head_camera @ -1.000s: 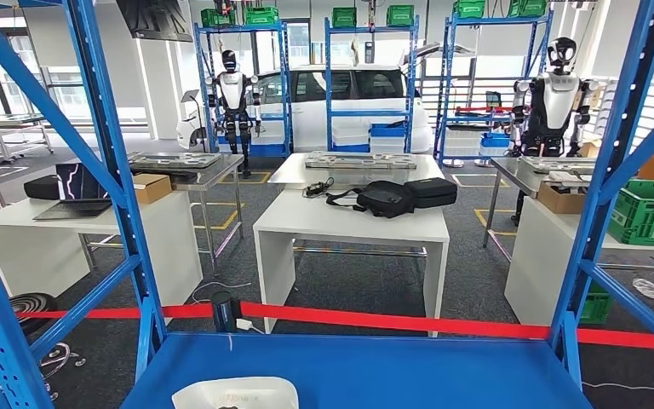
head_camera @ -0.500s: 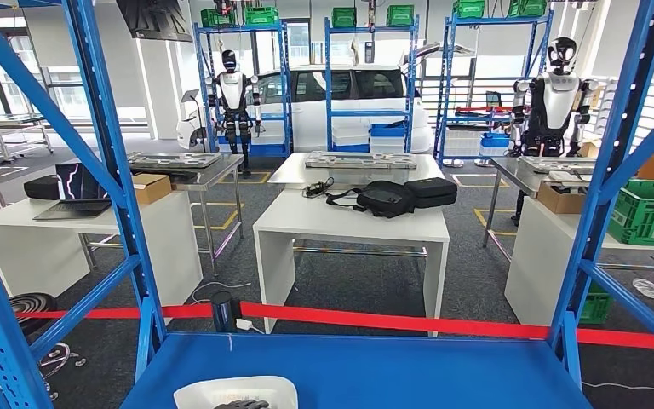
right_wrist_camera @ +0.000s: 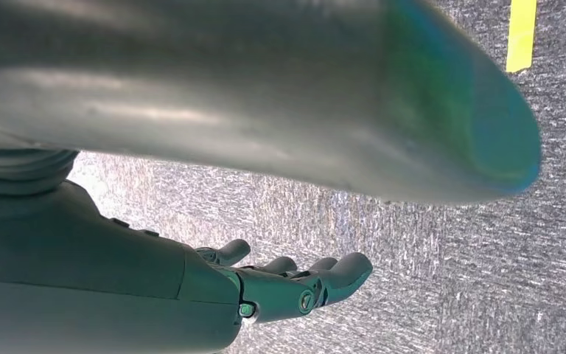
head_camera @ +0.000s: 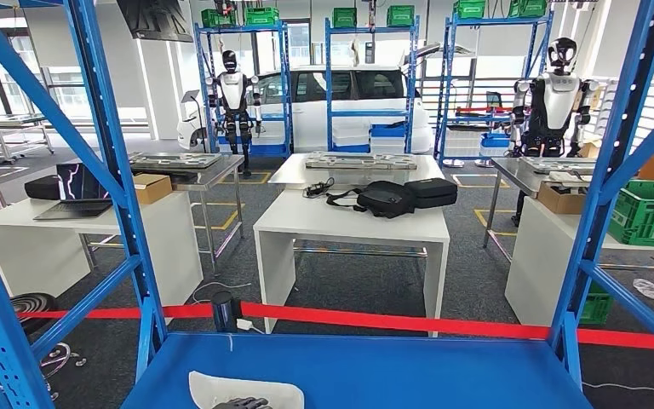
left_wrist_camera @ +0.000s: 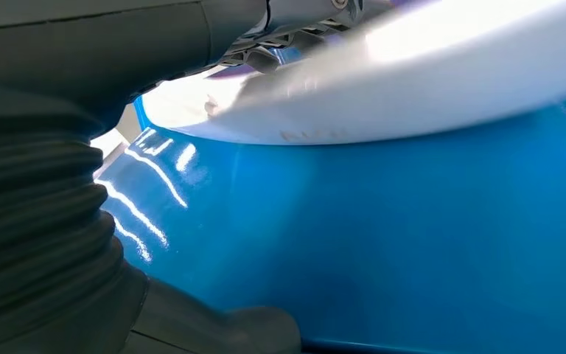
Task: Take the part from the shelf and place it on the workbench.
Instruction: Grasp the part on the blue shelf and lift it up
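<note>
The flat blue metal shelf board (head_camera: 366, 371) looks as it did a second ago, while the white moulded plastic part (head_camera: 247, 390) lying on its near edge has shifted and tilted, its outline more slanted than before. The left hand (head_camera: 243, 403) has dark fingers resting on the part's near rim; the frame edge cuts them off, so whether they grip it cannot be told. The right hand (right_wrist_camera: 295, 284) hangs over grey carpet, fingers apart and holding nothing.
</note>
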